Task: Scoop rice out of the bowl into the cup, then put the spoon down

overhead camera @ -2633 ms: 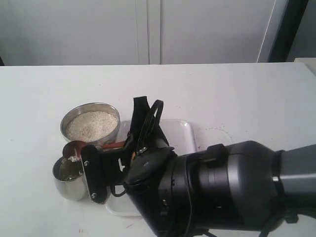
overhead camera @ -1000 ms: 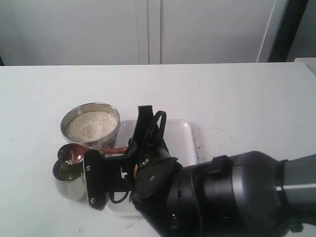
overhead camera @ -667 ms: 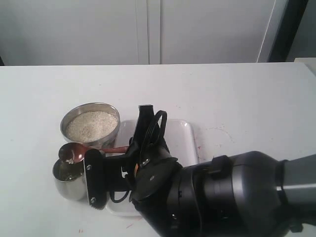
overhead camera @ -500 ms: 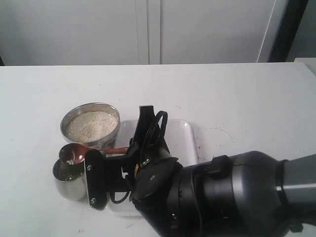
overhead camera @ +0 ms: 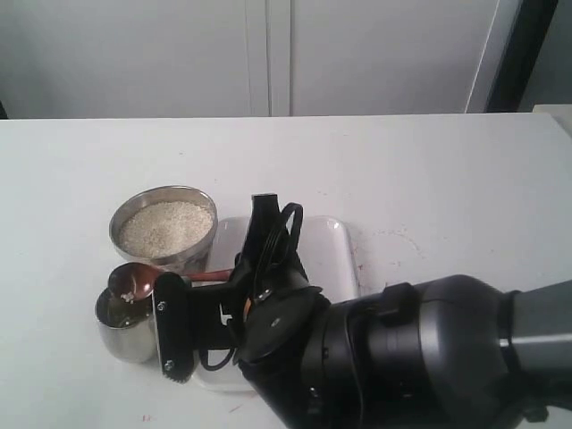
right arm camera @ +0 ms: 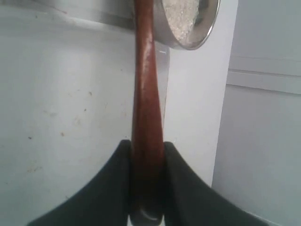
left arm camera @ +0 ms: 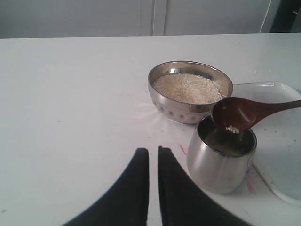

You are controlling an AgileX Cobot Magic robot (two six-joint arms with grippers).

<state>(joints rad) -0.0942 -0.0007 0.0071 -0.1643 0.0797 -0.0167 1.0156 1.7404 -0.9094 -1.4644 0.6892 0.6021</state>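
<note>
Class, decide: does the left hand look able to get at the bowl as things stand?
Probably yes: only bare table lies between the left hand and the bowl; the cup and spoon sit to one side.

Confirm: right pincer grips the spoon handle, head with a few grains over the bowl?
Wrong on one point: the spoon head hangs over the cup, beside the bowl, as the left wrist view shows. The right pincer does grip its handle, and a few grains cling to the head.
</note>
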